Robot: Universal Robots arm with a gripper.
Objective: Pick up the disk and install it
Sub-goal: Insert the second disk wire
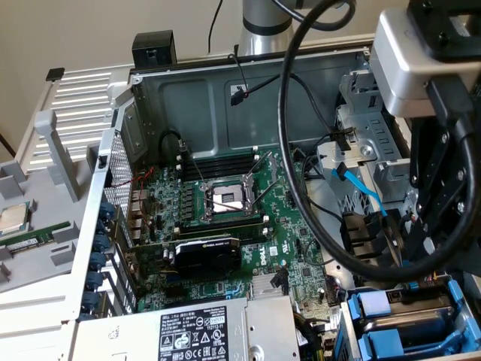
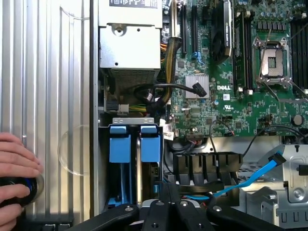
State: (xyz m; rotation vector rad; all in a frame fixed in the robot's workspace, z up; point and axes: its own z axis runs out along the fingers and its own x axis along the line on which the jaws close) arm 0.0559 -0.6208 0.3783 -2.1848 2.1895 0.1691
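Two blue carrier frames stand side by side in the drive cage at the case's corner, next to the power supply. I cannot tell which one holds the disk; no silver face or label shows. My gripper hangs just off the cage, beside the carrier nearer the motherboard, its black linkages spread along the wrist view's edge. The fingers are shut together and I see nothing between them. In the exterior view the gripper is at the right, above the blue carriers.
A person's hand rests on a round black and blue thing on the ribbed panel outside the case. A grey power supply, the motherboard, a blue SATA cable and a thick black cable loop crowd the case.
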